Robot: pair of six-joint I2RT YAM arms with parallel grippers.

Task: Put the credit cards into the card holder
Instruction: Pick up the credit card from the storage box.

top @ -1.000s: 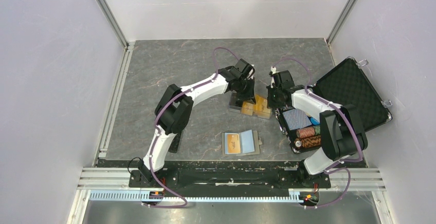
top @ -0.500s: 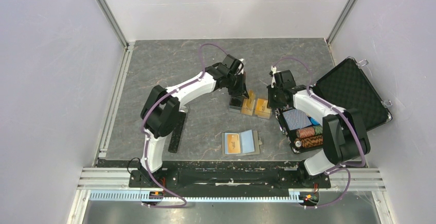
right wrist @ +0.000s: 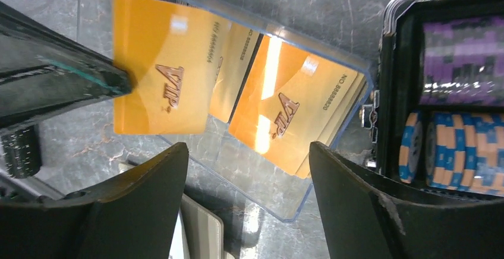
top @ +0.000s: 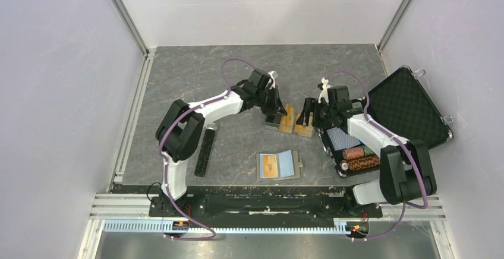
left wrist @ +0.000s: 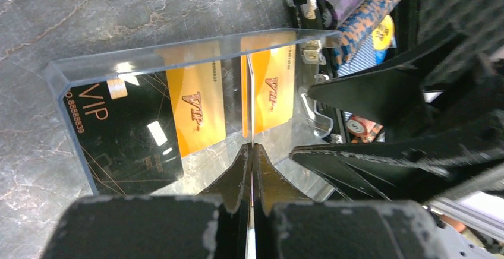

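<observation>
Pinching one orange card (right wrist: 160, 81) on its edge in my left pincer (left wrist: 250, 149), tips pressed flat against it, over the clear tray (left wrist: 59, 75). The black card (left wrist: 119, 140) lies at the tray's 9 o'clock end, with the second orange card (left wrist: 196, 113) just beside it. From the top, the card holder (top: 278, 165) sits open on the table at 6 o'clock from the tray, apart from it, pale blue showing. My right pincer (right wrist: 246, 152) is spread wide with nothing in it at the tray's 3 o'clock side, and the open chip case (top: 410, 107) is further out at 3 o'clock.
</observation>
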